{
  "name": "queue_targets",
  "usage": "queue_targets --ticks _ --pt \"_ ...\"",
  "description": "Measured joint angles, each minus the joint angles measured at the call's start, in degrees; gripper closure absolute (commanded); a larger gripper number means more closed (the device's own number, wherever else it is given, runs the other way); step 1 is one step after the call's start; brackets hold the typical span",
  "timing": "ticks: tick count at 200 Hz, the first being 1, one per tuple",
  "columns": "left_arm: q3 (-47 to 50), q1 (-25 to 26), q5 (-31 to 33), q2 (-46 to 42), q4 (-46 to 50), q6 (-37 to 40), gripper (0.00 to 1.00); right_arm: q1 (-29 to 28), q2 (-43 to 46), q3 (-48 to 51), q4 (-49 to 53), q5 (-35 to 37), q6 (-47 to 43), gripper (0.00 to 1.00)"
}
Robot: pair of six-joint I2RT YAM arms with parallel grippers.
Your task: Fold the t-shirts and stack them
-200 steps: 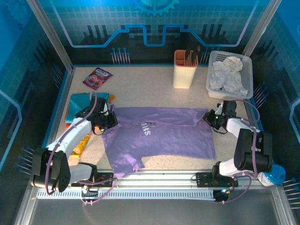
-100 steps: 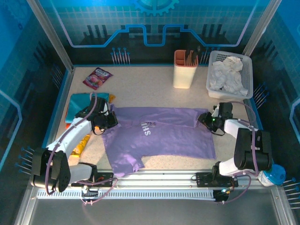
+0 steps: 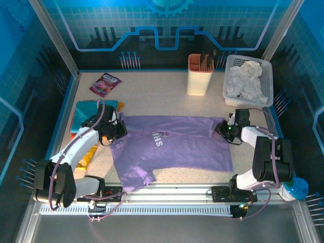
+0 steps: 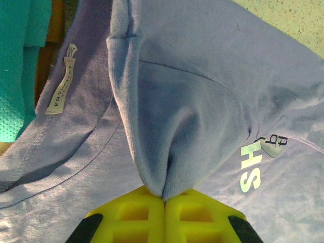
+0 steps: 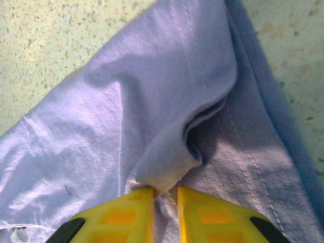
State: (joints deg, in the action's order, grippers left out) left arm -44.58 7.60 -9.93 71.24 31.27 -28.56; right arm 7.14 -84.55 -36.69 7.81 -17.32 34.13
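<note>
A lavender-purple t-shirt with white chest lettering lies spread across the table's middle. My left gripper is shut on a pinched fold of it near the collar; the neck label lies to the left. My right gripper sits at the shirt's far right hem, jaws nearly closed with a bunched fold of cloth between them. A teal t-shirt is folded at the left, with orange and yellow cloth peeking from under my left arm.
A glossy pink-purple snack packet lies at the back left. A tan utensil holder and a white basket of crumpled white cloth stand at the back right. A metal rail runs along the near edge.
My right gripper has slid a little left onto the shirt's right hem and opened slightly. The left arm has stayed still.
</note>
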Motion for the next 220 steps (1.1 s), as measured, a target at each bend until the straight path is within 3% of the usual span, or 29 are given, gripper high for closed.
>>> queue_targets --ticks 41,75,135,220 --pt "0.0 -0.5 0.0 -0.1 0.4 0.2 1.0 0.0 3.3 -4.2 6.9 3.1 -3.0 0.85" --pt "0.0 -0.8 0.0 -0.2 1.1 0.2 1.0 0.0 5.5 -5.0 10.6 5.0 -4.4 0.78" --pt "0.0 -0.8 0.0 -0.3 1.0 0.2 1.0 0.0 3.0 -2.4 9.9 4.7 -3.7 0.79" --pt "0.0 -0.8 0.0 -0.3 1.0 0.2 1.0 -1.6 -1.5 -2.4 6.4 4.7 -2.0 0.73"
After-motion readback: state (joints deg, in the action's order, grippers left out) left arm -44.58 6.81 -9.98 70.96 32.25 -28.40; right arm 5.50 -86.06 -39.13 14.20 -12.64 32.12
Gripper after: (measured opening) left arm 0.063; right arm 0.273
